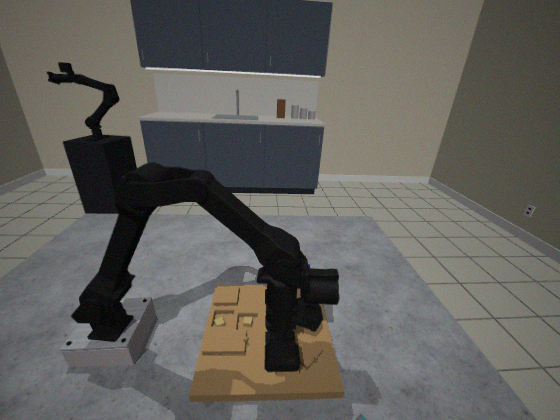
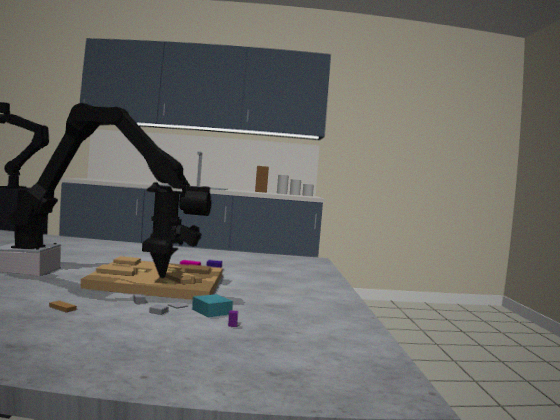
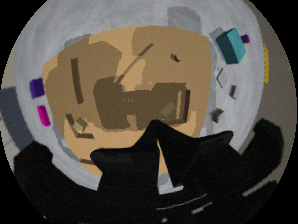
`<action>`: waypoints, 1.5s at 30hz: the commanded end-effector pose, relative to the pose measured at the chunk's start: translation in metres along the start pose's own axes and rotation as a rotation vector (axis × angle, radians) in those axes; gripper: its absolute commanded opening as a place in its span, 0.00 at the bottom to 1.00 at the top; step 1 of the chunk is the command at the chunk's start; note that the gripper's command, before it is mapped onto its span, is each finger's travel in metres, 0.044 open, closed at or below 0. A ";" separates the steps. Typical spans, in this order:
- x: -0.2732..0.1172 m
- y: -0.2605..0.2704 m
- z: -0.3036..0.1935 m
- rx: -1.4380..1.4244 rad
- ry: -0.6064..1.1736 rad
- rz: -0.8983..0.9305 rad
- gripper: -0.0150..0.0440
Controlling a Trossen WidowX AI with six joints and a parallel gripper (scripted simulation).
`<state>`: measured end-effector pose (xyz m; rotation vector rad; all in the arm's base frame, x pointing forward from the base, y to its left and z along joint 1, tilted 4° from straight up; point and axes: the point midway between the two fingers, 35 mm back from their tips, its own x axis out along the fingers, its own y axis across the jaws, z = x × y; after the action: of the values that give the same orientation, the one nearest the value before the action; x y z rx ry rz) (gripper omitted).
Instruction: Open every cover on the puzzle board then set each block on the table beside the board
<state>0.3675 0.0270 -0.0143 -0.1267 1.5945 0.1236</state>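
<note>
1. Wrist view: my tool [image 1: 282, 356] [image 2: 162, 275] [image 3: 154, 123], clenched and empty, points down over the puzzle board [image 1: 210, 387] [image 2: 135, 289] [image 3: 192, 47].
2. On that board, a pale block [image 3: 168, 109] sits in its well, just beyond my fingertips.
</note>
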 end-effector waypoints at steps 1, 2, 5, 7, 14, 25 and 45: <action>0.000 0.006 0.002 0.001 0.002 0.007 0.25; 0.000 0.007 0.002 0.001 0.002 0.007 0.25; 0.000 0.010 0.004 0.001 0.001 0.007 0.25; 0.000 0.013 0.005 0.001 0.001 0.007 0.25; 0.000 0.020 0.009 0.001 0.001 0.008 0.25; 0.000 0.028 0.016 0.001 0.000 0.009 0.25; -0.001 0.042 0.033 0.000 -0.001 0.010 0.25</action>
<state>0.3911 0.0697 -0.0131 -0.1241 1.5905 0.1279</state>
